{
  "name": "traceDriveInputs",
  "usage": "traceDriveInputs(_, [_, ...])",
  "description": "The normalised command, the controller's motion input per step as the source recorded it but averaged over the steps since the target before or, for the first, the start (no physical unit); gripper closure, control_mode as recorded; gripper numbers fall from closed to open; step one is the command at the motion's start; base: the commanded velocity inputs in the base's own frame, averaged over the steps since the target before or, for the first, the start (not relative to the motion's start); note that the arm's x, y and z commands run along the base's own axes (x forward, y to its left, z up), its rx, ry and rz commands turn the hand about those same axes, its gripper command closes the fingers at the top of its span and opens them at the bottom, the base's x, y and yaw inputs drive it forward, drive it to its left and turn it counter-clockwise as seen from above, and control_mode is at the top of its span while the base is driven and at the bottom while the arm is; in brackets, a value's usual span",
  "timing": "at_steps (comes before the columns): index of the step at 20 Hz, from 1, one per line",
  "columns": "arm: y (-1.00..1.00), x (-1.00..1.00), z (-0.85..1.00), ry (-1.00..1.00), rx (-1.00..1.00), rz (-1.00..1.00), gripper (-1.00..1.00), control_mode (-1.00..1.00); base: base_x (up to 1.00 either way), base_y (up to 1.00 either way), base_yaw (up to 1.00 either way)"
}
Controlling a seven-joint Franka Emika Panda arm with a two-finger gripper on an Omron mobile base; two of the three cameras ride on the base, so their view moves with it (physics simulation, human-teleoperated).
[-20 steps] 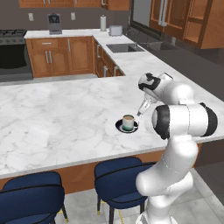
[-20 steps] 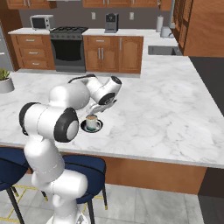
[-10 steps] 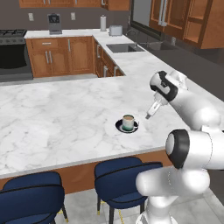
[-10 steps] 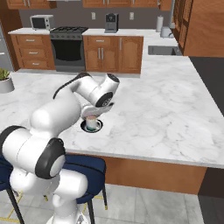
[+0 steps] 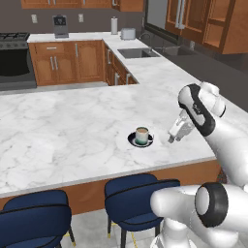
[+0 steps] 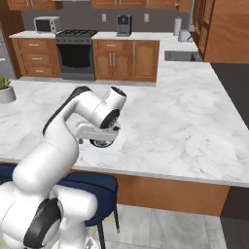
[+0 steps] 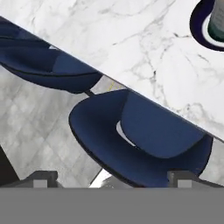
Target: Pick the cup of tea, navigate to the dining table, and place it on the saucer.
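The cup of tea (image 5: 142,135), white with a dark green lower band, stands upright on the black saucer (image 5: 132,140) near the front edge of the marble dining table (image 5: 68,126). My gripper (image 5: 174,137) hangs a short way to the right of the cup, open and empty, clear of both. In the hand view the fingertips (image 7: 42,177) stand wide apart with nothing between them, and the saucer (image 7: 197,24) and cup (image 7: 217,21) sit at the top right corner. From the right base view my arm covers the cup, with a sliver of saucer (image 6: 101,143) below the hand.
Navy stools (image 5: 139,193) (image 5: 33,218) stand under the table's front edge, and in the hand view one stool (image 7: 144,135) lies directly below the hand. A potted plant (image 6: 6,88) sits at the far left of the table. The sink counter (image 5: 140,52) and stove (image 6: 76,46) are behind.
The arm has swung away from above the cup to its right and drawn back. The cup stays on the saucer, unmoved. The gripper stays open.
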Motion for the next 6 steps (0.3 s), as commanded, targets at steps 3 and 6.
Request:
traceDriveInputs(3, [0.00, -1.00, 0.35, 0.01, 0.00, -0.17, -1.00, -1.00, 0.00, 0.00, 0.00])
traceDriveInputs(6, [0.00, -1.00, 0.62, -0.01, -0.01, -0.13, -1.00, -1.00, 0.00, 0.00, 0.00])
